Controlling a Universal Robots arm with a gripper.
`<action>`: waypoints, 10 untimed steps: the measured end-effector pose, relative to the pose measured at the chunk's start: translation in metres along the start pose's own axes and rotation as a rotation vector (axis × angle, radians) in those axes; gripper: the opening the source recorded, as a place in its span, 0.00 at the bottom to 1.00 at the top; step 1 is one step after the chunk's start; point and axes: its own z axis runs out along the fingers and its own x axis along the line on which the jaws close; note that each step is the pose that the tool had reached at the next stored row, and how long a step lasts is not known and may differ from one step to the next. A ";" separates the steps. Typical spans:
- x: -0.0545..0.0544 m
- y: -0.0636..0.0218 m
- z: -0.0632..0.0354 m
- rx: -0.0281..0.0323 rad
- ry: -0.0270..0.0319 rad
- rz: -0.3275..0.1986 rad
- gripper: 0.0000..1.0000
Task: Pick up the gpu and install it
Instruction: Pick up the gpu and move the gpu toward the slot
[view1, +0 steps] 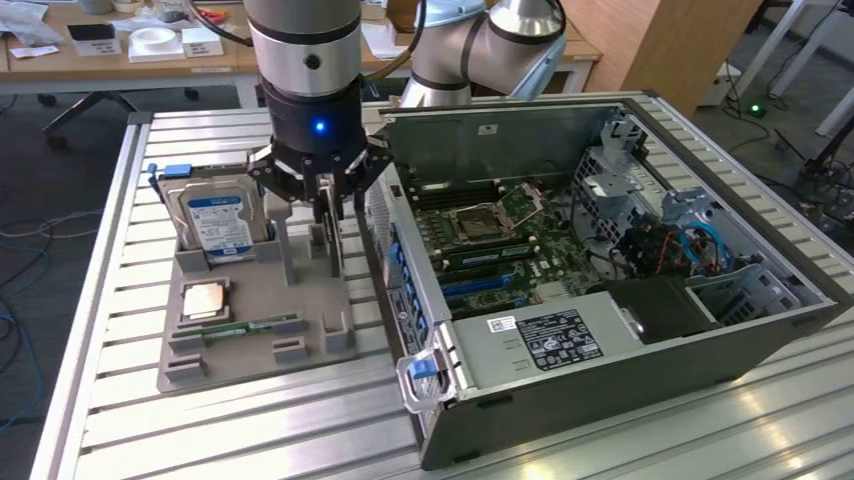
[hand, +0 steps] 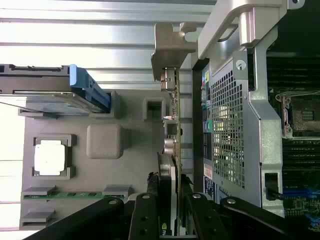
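Observation:
The gpu (view1: 330, 245) is a thin dark card held on edge, upright over the grey parts holder (view1: 240, 350). In the wrist view the gpu (hand: 172, 125) runs edge-on away from the fingers, its metal end bracket (hand: 172, 45) at the far end. My gripper (view1: 324, 215) hangs straight down over it, shut on the card's upper edge. In the wrist view, my gripper (hand: 170, 210) has one black finger on each side of the card. The frames do not show whether the card's lower edge still rests in the holder.
The open computer case (view1: 601, 260) lies just to the exterior view's right of the card, motherboard (view1: 494, 240) exposed. On the holder stand a hard drive (view1: 220, 220), a CPU (view1: 204, 298) and a green RAM stick (view1: 254, 327). Everything rests on a slatted aluminium table (view1: 200, 430).

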 end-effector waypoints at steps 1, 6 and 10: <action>0.000 0.0000 0.0000 0.0000 0.0000 0.000 0.27; 0.000 0.0000 0.0000 0.0000 0.0000 0.000 0.27; 0.000 0.0000 0.0000 0.0001 0.0000 0.000 0.27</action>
